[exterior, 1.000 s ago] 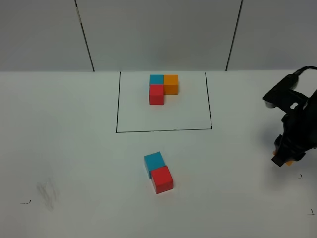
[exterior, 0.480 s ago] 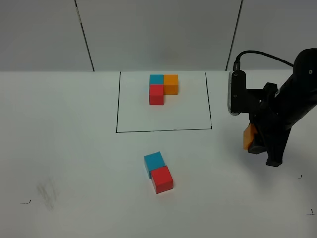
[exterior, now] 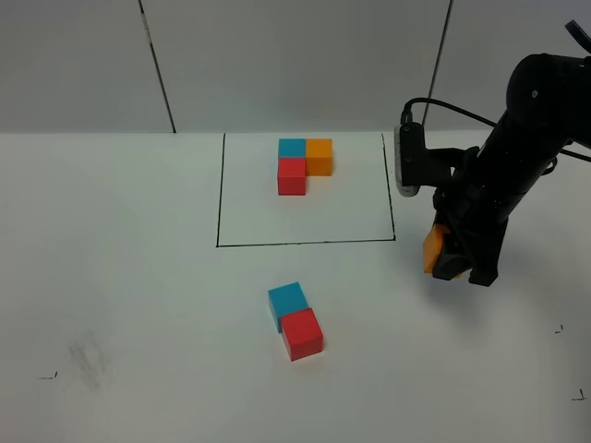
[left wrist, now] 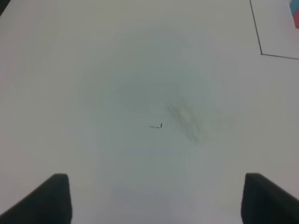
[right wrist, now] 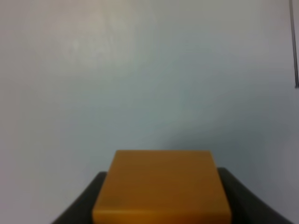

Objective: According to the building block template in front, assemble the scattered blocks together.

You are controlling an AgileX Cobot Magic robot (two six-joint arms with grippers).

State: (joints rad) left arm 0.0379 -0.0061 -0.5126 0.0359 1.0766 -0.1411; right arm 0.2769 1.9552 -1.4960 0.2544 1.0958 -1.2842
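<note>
I am gripping a plain matte orange cube [exterior: 431, 249] in my right pincer [exterior: 451, 258], just outside the black-outlined square holding the small blue, orange and red L-shaped template [exterior: 303, 164]. The matte blue cube [exterior: 287, 299] and matte red cube [exterior: 302, 333] are lying together, touching, nearer the front. My left pincer [left wrist: 156, 198] is gaping wide over the white table [left wrist: 140, 70].

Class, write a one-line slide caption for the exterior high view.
Right end effector holds the orange cube beside the outlined square holding the template; the blue cube and red cube touch in front.
</note>
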